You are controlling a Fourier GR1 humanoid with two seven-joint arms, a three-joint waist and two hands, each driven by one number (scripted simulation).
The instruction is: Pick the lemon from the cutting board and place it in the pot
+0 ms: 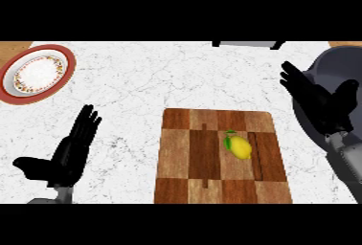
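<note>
Plainly my right hand (322,103), fingers spread wide, is nearer: the yellow oval lemon (240,146) lies on the checkered wooden cutting board (191,167), lower-left of it, long axis tilted. Dark grey pot (343,64) waits behind my right hand; my left hand (67,153) rests open.

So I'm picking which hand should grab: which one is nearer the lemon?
Right. The right hand is up and to the right of the lemon, over the pot. The left hand rests open, farther away, off the board's left side.
</note>
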